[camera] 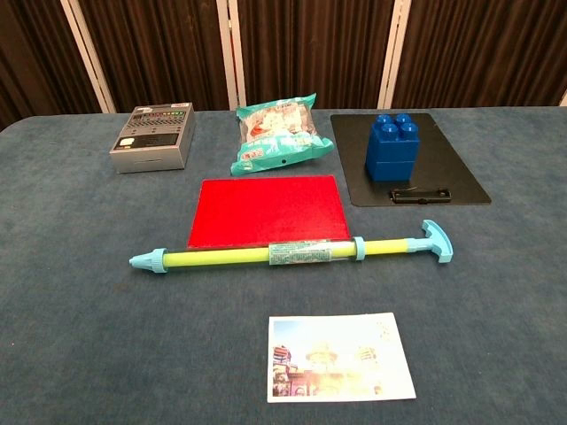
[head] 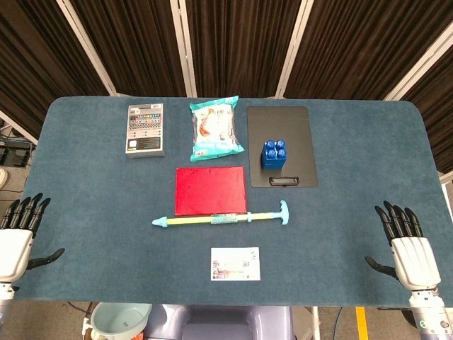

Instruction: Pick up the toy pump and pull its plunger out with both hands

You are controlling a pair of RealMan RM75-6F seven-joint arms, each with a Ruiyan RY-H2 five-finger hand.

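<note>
Nearest us: postcard [camera: 340,357] at front table [head: 85,177] edge. Just behind it, pump [head: 212,219] flat, crosswise, T-handle [head: 284,212] rightward, touching red mat [head: 210,190] front edge. We see left hand [head: 15,244] and right hand [head: 407,248] at table corners, fingers spread, grasping nothing, well apart from pump.

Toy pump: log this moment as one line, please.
phase: pre-grasp | green-yellow toy pump with light-blue T-handle: flat on table, untouched, plunger in | left hand: open, table edge | right hand: open, table edge
</note>
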